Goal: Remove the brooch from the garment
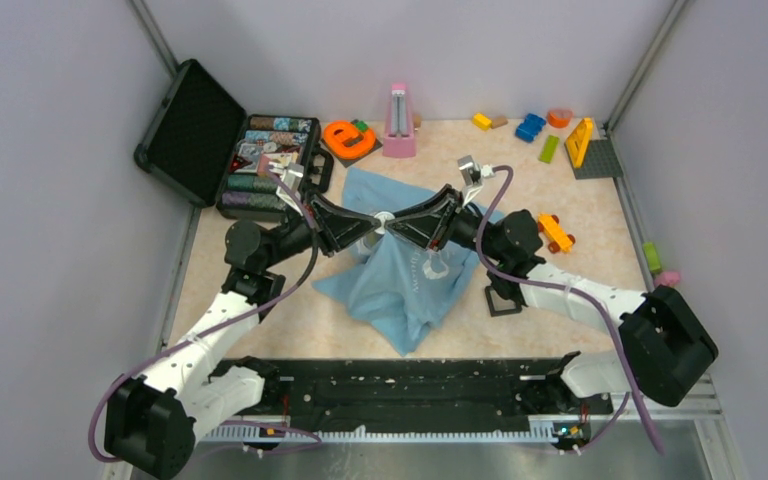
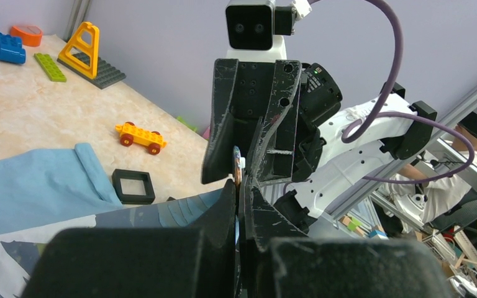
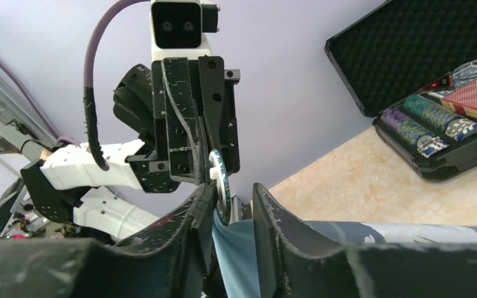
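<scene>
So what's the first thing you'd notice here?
The left gripper and right gripper meeting nose to nose mid-table, a tiny round brooch between their tips and the blue shirt hanging in a peak beneath. At the back left, an open black case of poker chips stands out too.

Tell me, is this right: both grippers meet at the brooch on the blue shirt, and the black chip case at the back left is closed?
Not fully. The black chip case is open, its lid tilted back, as the top external view shows. The rest stands: the left gripper and the right gripper meet at the brooch on the blue shirt.
</scene>
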